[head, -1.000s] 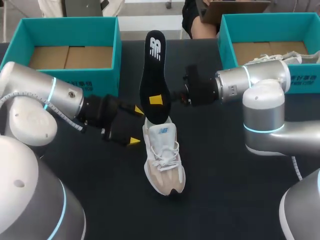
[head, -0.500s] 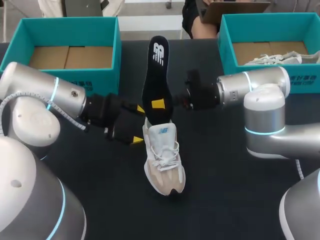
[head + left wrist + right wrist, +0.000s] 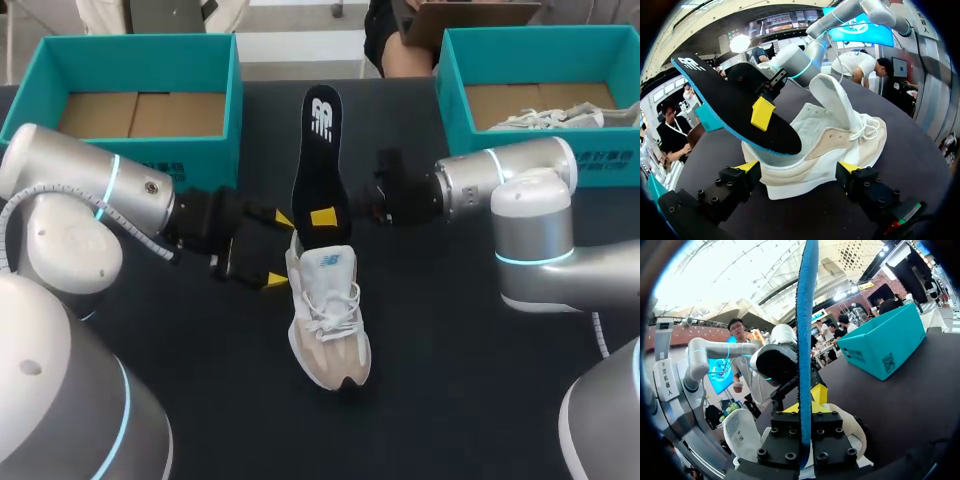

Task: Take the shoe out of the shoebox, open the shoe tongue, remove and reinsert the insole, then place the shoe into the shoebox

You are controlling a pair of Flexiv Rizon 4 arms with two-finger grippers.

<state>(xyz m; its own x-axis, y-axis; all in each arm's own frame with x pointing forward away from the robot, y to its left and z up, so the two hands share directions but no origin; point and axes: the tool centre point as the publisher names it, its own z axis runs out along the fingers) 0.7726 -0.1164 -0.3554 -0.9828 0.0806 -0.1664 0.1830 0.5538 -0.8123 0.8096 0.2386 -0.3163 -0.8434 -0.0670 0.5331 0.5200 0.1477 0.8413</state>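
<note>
Currently judged mid-reinsertion. Right gripper [image 3: 325,216] pinches the insole [image 3: 318,160] across its flat faces. The insole stands steeply, with its lower end below the jaws at the collar of the shoe [image 3: 328,310]. Left gripper [image 3: 278,250] has its jaws spread, the shoe's heel just ahead of the tips; contact unconfirmed. Advice: left braces the heel, right flattens its angle and slides the insole toeward under the raised tongue [image 3: 832,100], avoiding buckling.

place: robot test bench, lab or demo floor | signs: silver left arm [image 3: 100,190], right arm [image 3: 525,170] flank black tabletop [image 3: 450,400] | teal shoebox [image 3: 140,62] far-left corner, second shoebox [image 3: 530,55] far-right corner
</note>
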